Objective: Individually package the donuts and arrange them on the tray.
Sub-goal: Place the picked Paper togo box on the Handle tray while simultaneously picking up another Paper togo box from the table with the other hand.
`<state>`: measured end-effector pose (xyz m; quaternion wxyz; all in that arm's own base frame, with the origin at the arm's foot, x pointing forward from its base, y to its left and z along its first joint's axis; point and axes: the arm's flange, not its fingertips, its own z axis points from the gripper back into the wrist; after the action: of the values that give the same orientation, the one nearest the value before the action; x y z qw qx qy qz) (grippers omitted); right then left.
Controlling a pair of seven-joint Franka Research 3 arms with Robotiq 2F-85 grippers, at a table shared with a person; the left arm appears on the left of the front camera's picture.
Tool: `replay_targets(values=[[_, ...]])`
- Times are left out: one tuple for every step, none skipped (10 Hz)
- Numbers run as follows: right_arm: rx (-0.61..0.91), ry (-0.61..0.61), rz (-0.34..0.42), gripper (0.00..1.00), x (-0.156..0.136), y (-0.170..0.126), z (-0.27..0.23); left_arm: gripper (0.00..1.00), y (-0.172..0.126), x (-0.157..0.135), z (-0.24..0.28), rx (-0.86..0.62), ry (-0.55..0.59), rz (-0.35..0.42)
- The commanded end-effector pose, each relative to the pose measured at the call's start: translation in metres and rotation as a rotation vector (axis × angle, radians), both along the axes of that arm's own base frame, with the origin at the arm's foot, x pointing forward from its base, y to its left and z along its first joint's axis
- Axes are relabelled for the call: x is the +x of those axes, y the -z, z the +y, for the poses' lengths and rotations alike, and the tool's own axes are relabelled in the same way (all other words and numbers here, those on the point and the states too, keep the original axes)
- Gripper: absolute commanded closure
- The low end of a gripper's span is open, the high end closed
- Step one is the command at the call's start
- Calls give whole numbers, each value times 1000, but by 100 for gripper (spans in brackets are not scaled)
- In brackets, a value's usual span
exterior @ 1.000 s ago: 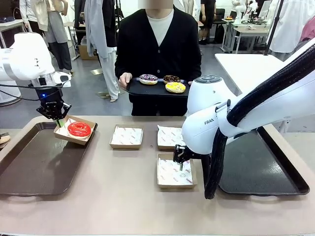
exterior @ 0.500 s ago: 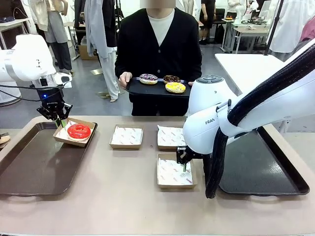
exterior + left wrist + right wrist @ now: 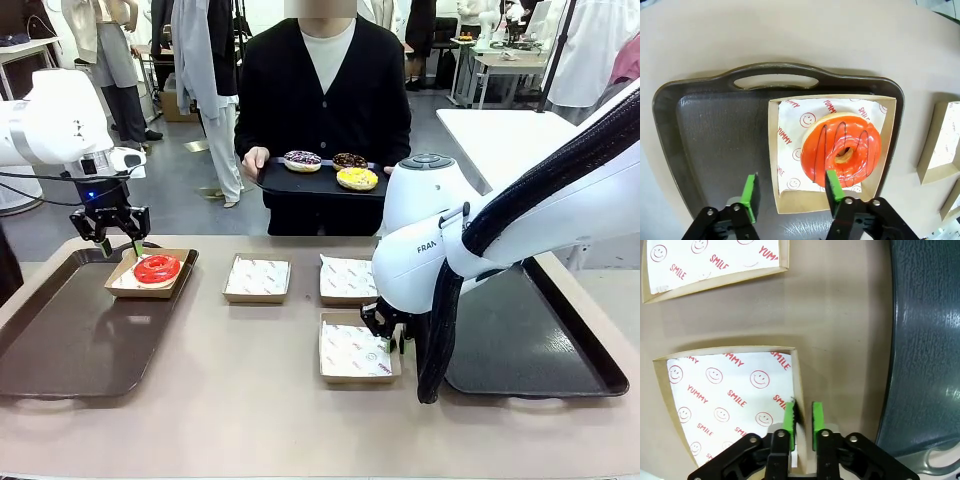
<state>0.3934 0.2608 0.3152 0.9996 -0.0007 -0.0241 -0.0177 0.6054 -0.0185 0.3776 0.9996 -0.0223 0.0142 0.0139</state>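
Spread wide and empty, the left claw [image 3: 120, 243] [image 3: 791, 185] hangs over the far right corner of the brown plastic tray with a handle slot [image 3: 70, 345] [image 3: 715, 130]. One green pad is above bare tray, the other above the near edge of the boxed donut. The right claw [image 3: 388, 340] [image 3: 803, 415] stands low at the near box, its pads drawn narrow astride the box's right wall; whether they pinch it I cannot tell

The beige worktop [image 3: 250, 410] carries both trays: the brown one at its left end and a dark grey plastic tray [image 3: 520, 345] [image 3: 925, 340] at its right end. A person in a black cardigan [image 3: 325, 90] stands at the far side, holding a small black serving tray [image 3: 275, 181] at waist height

Four shallow brown cardboard boxes lined with red-printed white paper are out. The donut's box [image 3: 140, 290] [image 3: 773, 150] sits in the brown tray's far right corner. Two empty boxes [image 3: 257, 278] [image 3: 347, 278] lie side by side mid-worktop, and the near box [image 3: 355, 352] [image 3: 725, 400] lies just in front of the right one

The glossy red ring donut [image 3: 157, 268] [image 3: 842, 152] lies in its box. On the person's tray rest the dark-topped ring donut with coloured sprinkles [image 3: 301, 160], the chocolate-brown ring donut [image 3: 349, 160] and the yellow ring donut with sprinkles [image 3: 357, 178]
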Motion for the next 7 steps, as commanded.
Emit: replay_targets(values=[[34,-7,-5,100,-2,6,1,0,-5,-1,2,-9,-3,10],[27,-1,-10,100,-1,7,1,0,-6,-1,2,-11,-7,11],[25,-1,-13,100,-2,6,1,12,-7,-3,2,-20,-7,18],[28,-5,-15,100,-3,4,1,3,-9,-6,0,-28,5,21],[35,14,-32,100,-4,-3,0,0,-12,-12,0,-55,13,27],[35,-7,-9,100,-8,-14,-1,0,-16,-25,4,-113,11,23],[61,-8,-26,100,-12,-28,-5,0,-25,-47,11,-194,29,23]])
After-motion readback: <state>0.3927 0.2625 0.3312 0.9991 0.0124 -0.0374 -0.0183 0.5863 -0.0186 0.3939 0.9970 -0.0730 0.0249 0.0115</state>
